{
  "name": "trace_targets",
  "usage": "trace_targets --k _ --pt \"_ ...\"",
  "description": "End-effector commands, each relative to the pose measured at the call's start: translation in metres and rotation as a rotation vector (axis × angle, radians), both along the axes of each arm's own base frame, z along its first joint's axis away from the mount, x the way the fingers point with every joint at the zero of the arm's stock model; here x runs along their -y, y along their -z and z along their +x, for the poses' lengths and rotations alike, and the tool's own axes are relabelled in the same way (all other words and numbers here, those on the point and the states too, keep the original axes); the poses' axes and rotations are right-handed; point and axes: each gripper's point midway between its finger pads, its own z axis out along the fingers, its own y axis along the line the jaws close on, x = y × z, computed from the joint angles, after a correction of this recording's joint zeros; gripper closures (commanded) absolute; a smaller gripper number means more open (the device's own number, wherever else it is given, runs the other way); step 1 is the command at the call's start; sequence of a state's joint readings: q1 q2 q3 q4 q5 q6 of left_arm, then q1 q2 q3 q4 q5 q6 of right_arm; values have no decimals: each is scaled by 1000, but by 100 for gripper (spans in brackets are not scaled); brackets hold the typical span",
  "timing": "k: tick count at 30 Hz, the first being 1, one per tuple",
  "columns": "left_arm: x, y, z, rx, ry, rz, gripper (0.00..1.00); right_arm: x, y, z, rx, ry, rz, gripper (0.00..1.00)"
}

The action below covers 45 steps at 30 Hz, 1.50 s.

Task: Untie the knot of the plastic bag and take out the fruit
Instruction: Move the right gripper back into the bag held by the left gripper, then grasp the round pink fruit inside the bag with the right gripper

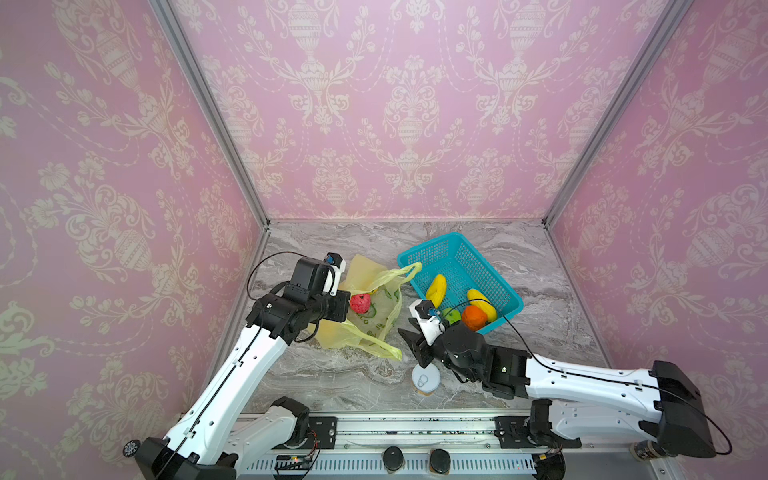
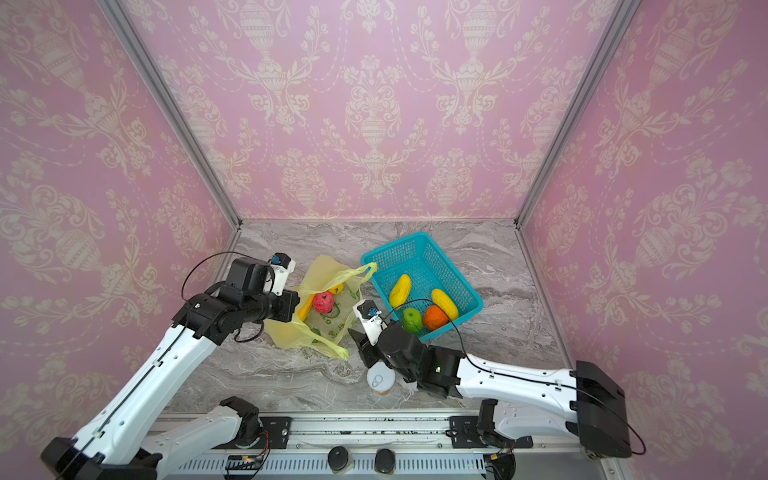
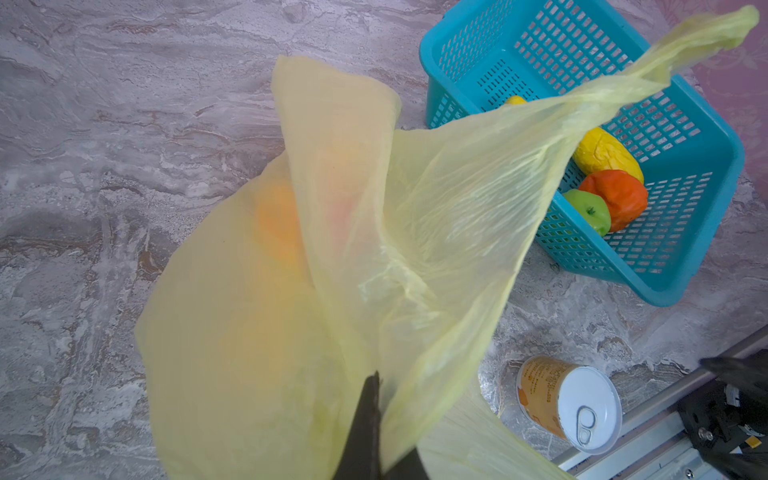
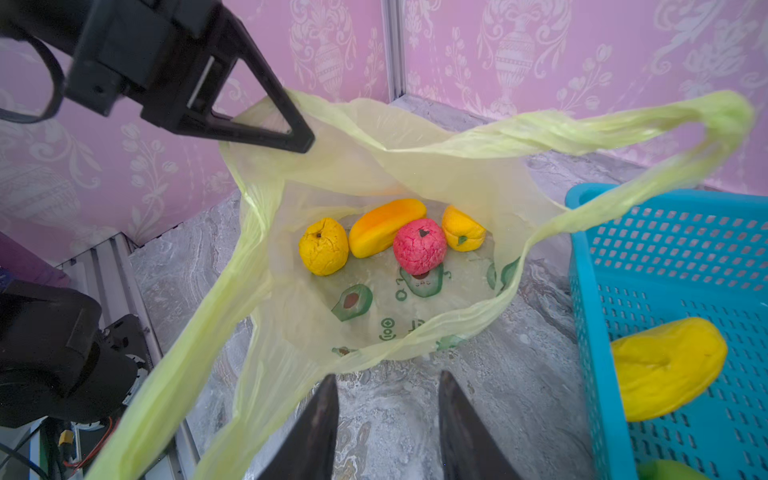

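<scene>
The yellow-green plastic bag (image 4: 374,316) lies on the marble table with its mouth wide open. Its two handle strips stand apart as loose loops, and no knot shows. My left gripper (image 3: 376,378) is shut on the bag's rim and holds that side up; it shows in the right wrist view too (image 4: 305,143). Inside the bag lie a pink-red round fruit (image 4: 419,251), a yellow lemon (image 4: 323,247) and two more orange-yellow fruits. My right gripper (image 4: 386,380) hangs open and empty just outside the bag's mouth, between the bag (image 1: 374,316) and the basket.
A teal mesh basket (image 1: 428,245) right of the bag holds two yellow fruits, a green apple (image 1: 451,316) and an orange (image 1: 474,318). A white-lidded can (image 1: 425,380) stands near the table's front edge, just below my right gripper (image 1: 411,345). Pink walls close three sides.
</scene>
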<state>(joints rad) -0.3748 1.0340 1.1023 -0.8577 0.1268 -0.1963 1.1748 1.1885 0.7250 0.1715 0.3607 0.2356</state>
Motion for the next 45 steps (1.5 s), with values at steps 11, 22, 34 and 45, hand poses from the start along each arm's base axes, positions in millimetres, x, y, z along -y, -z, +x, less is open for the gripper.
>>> trace_targets --k 11,22,34,45 --pt "2 -3 -9 -7 25 -30 100 -63 32 65 -138 96 8 66" --pt "0 -5 -8 4 18 -26 100 -128 109 44 -186 60 -77 64" --pt "1 -10 -10 17 23 -41 100 -133 116 62 -111 249 -223 16" --pt "15 -17 -17 27 82 -119 100 -123 136 123 -163 452 -251 2"
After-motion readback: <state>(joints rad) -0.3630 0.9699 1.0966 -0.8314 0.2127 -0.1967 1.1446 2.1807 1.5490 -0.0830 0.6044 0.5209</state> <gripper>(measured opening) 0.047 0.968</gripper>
